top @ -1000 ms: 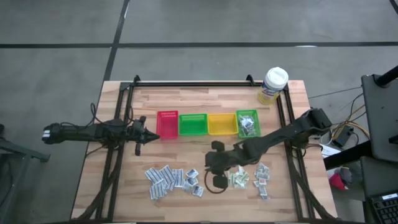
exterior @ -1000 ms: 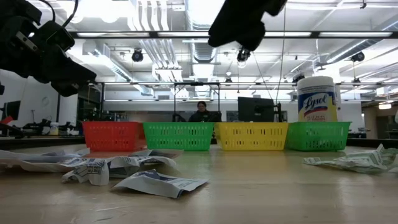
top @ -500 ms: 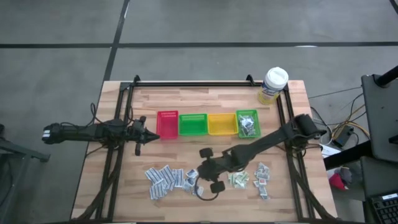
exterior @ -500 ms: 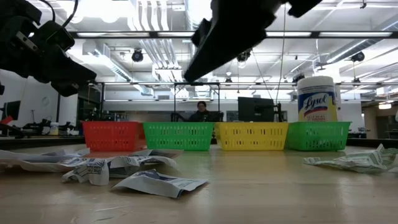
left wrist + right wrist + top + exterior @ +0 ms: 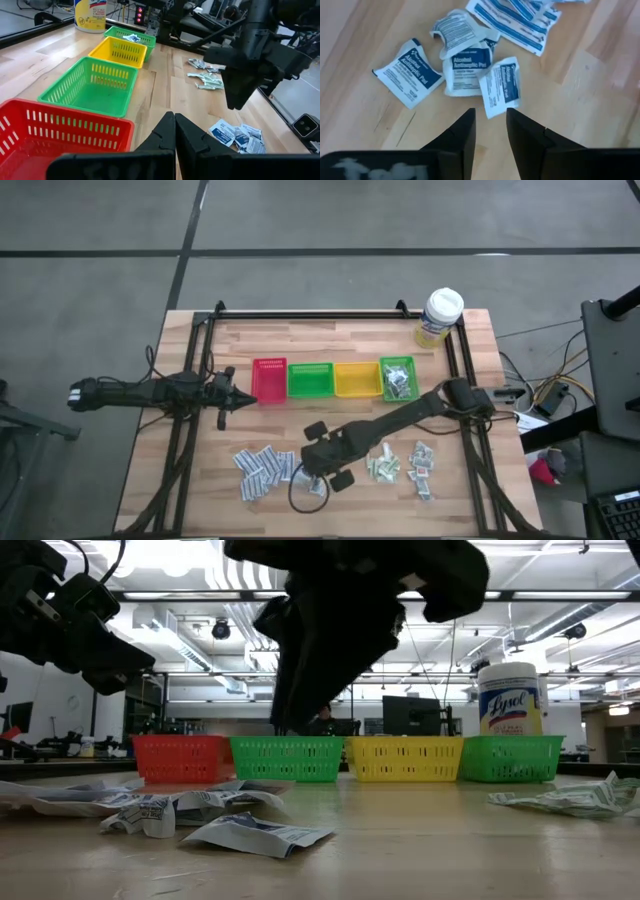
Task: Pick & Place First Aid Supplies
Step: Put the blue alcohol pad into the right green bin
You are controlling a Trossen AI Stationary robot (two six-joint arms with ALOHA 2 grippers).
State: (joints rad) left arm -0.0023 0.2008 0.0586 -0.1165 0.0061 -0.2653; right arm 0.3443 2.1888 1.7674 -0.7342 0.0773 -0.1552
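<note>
White-blue sachets [image 5: 265, 470] lie scattered on the wooden table near its front; the wrist view shows several of them [image 5: 467, 65] flat on the wood. Pale green sachets [image 5: 384, 468] and white-red ones [image 5: 422, 460] lie farther right. My right gripper [image 5: 312, 472] hangs open above the right end of the white-blue pile, fingers slanting down, with one sachet [image 5: 501, 86] just ahead of its tips [image 5: 490, 125]; it touches nothing. My left gripper [image 5: 240, 398] stays shut and level beside the red bin [image 5: 269, 380], with nothing in it.
Red, green [image 5: 310, 380], yellow [image 5: 356, 379] and a second green bin [image 5: 397, 378] stand in a row at mid-table; the last holds a few sachets. A white-lidded yellow wipes tub [image 5: 439, 317] stands at the far right corner. A person sits in the room behind [image 5: 322, 720].
My right gripper has swung toward the table's left and near edge and come down, from above the gap left of the pale green sachets to above the right end of the white-blue pile, rolling its wrist as it went. The sachets lie as before.
</note>
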